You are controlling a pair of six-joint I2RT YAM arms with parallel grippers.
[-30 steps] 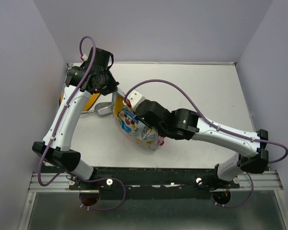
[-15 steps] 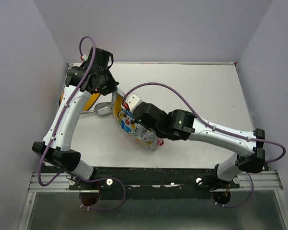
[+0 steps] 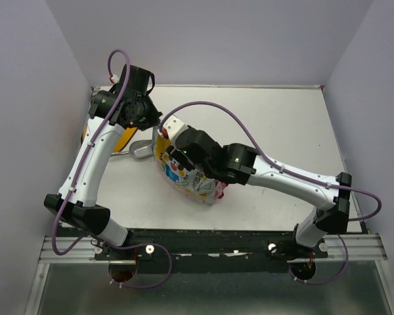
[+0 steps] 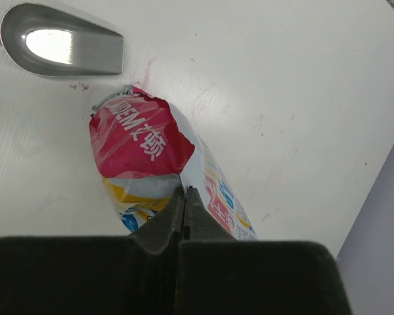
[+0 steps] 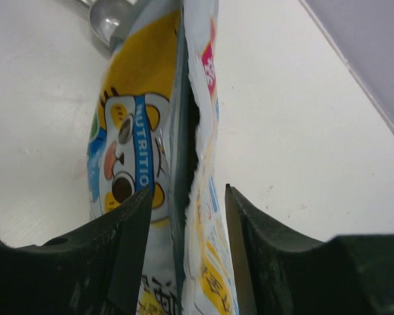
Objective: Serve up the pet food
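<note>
— Where's the pouch point(image 3: 184, 172)?
— On the desk's point(image 3: 276, 125) left half. The right claw point(image 5: 187, 197) is released, fingers spread astride its edge.
— And the left claw point(image 4: 184, 193)?
— Clenched on the pouch's far end, scoop point(image 4: 62, 47) just beside.

Reference: pouch point(image 3: 184, 174). Beyond it and to its far right the table point(image 3: 282, 125) lies bare up to the walls point(image 3: 354, 65), so a gripper can pass there freely. The scoop point(image 3: 141, 149) lies just beside the pouch on the left, and the bowl point(image 3: 125, 139) sits farther left under my left arm point(image 3: 93, 157). My right arm point(image 3: 292, 180) crosses the near right side and bars approach from above. My left gripper point(image 4: 184, 191) pinches the pouch's far end. My right gripper point(image 5: 187, 197) straddles its torn mouth, fingers apart, with little slack on either side.
</note>
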